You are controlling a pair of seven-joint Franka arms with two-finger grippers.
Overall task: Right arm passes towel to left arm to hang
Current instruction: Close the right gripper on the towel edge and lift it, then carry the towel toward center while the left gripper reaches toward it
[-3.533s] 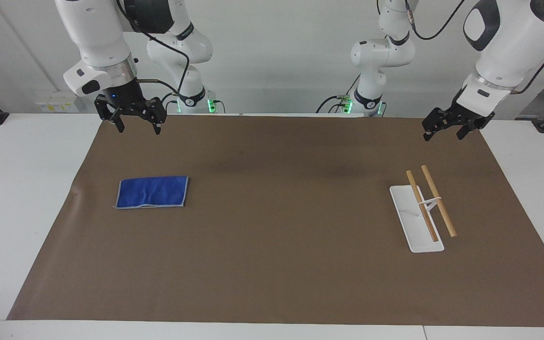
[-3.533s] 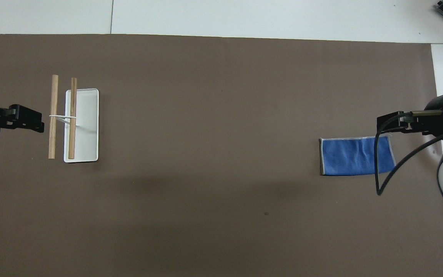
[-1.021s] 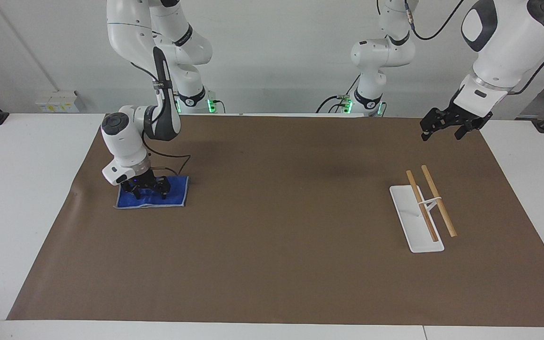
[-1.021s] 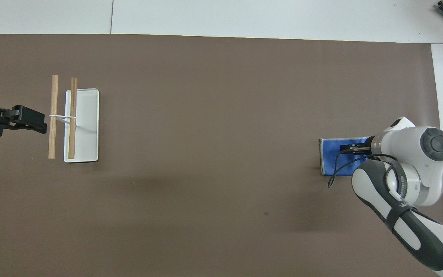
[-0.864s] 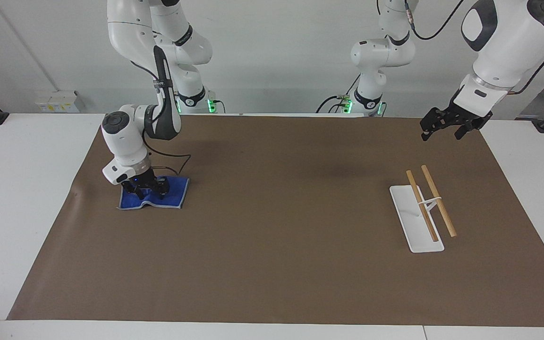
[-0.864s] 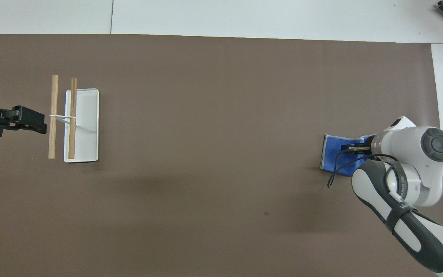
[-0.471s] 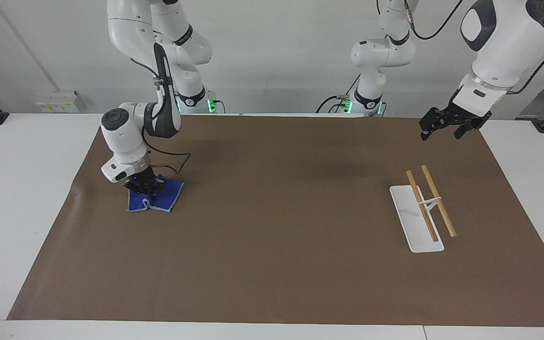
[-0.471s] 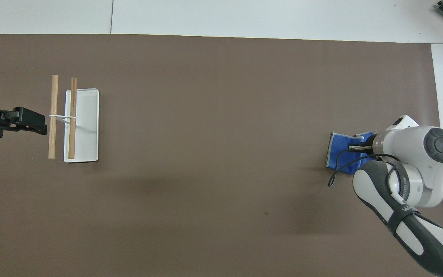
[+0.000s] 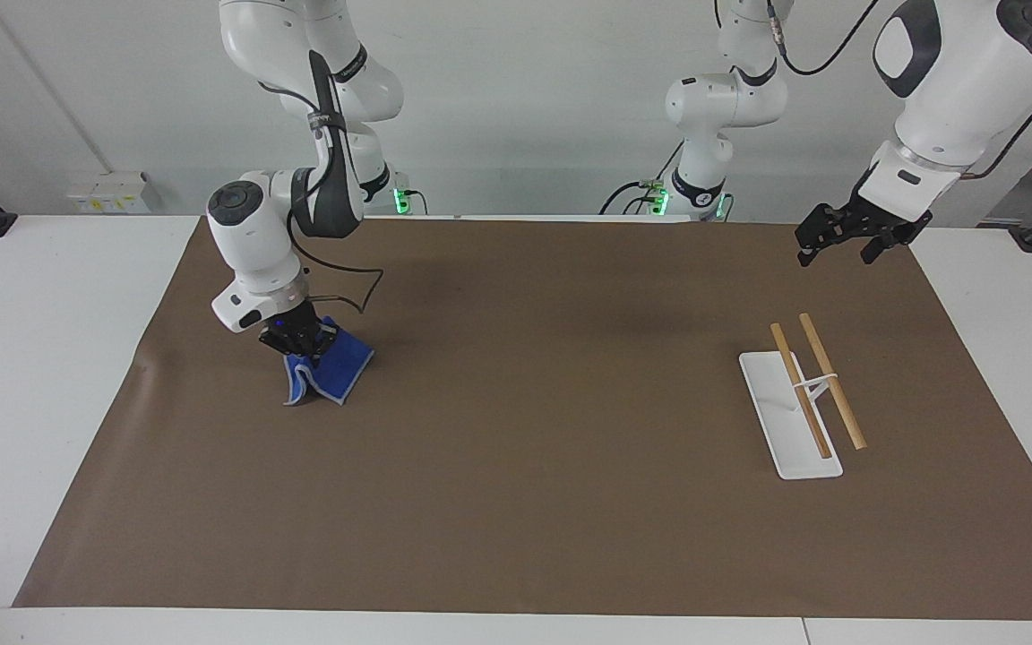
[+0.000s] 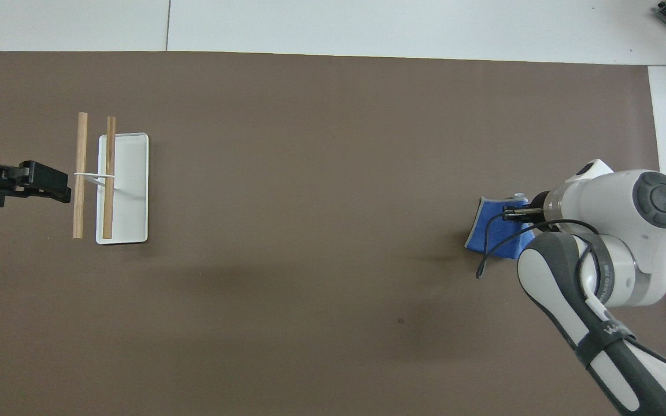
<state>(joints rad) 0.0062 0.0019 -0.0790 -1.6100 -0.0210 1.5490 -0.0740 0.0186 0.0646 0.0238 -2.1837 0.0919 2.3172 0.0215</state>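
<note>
The right gripper (image 9: 298,341) was clamped on the blue towel (image 9: 330,374), which hung bunched from its fingers, low over the brown mat (image 9: 525,502) at the right arm's end, its lowest fold at or just above the surface. The left gripper (image 9: 849,238) waited in the air, fingers spread and holding nothing, over the mat's edge at the left arm's end. The wooden-barred towel rack (image 9: 801,394) stood farther out on that same end. Towel and receiving gripper were well apart, so a handover probably called for carrying the towel across toward the left arm.
</note>
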